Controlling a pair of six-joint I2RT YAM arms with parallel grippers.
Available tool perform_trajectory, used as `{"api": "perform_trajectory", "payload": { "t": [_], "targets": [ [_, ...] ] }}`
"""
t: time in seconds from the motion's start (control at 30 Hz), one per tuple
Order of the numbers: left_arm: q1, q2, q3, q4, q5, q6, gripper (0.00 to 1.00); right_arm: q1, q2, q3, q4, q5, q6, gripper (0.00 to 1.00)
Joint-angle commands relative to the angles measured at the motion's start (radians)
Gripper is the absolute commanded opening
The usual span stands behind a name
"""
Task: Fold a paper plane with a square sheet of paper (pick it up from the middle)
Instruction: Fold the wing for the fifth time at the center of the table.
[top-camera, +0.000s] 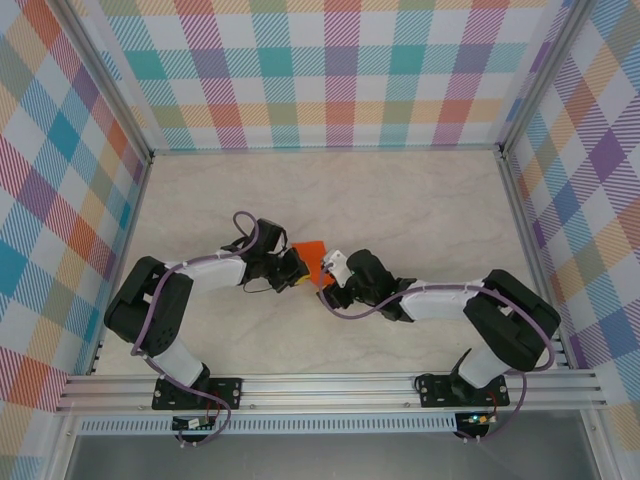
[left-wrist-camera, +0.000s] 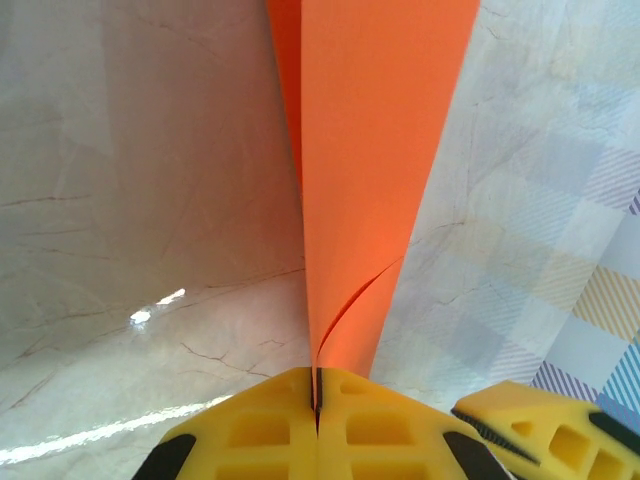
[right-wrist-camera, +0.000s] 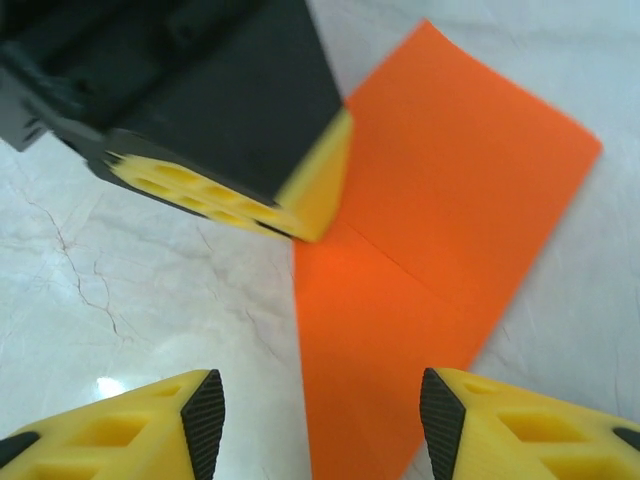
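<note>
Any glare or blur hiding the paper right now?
Top external: evenly lit, sharp. Left wrist: glare streaks on the table, orange paper crisp. Right wrist: left gripper blurred up close, paper's crease readable.

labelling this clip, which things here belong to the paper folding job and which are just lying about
Belongs to the job:
orange paper, creased
left end effector, shut on the paper
right end effector, open, close to the paper

Just there:
table
checked walls
metal frame
</note>
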Motion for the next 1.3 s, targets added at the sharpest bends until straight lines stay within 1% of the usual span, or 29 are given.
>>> {"api": "perform_trajectory", "payload": {
  "t": [0.0,0.17,0.37,0.63,0.8,0.93,1.13,1.2,1.27],
  "targets": [
    [-0.011,-0.043,0.030,-0.053,-0.013,-0.011,0.00,0.031,0.051,-0.001,0.121,0.047,-0.145,0.56],
    [-0.011,-0.046,0.044,-0.071,-0.014,-0.017,0.00,0.064,0.115,-0.006,0.209,0.086,-0.218,0.53],
    [-0.011,-0.042,0.055,-0.086,-0.013,-0.014,0.00,0.069,0.176,-0.006,0.327,0.130,-0.266,0.50],
    [-0.011,-0.034,0.063,-0.094,-0.013,-0.015,0.00,0.069,0.245,0.016,0.390,0.164,-0.310,0.38],
    [-0.011,-0.031,0.064,-0.100,-0.013,-0.013,0.00,0.069,0.263,0.015,0.440,0.191,-0.323,0.36],
    [-0.011,-0.029,0.068,-0.104,-0.013,-0.012,0.00,0.070,0.275,0.020,0.453,0.211,-0.329,0.30],
    [-0.011,-0.031,0.085,-0.132,-0.030,0.005,0.00,0.068,0.264,0.017,0.427,0.193,-0.288,0.16],
    [-0.007,-0.034,0.101,-0.151,-0.041,0.020,0.05,0.066,0.259,0.018,0.406,0.172,-0.255,0.12],
    [-0.001,-0.042,0.118,-0.172,-0.055,0.037,0.12,0.060,0.251,0.014,0.395,0.160,-0.219,0.11]
  ]
}}
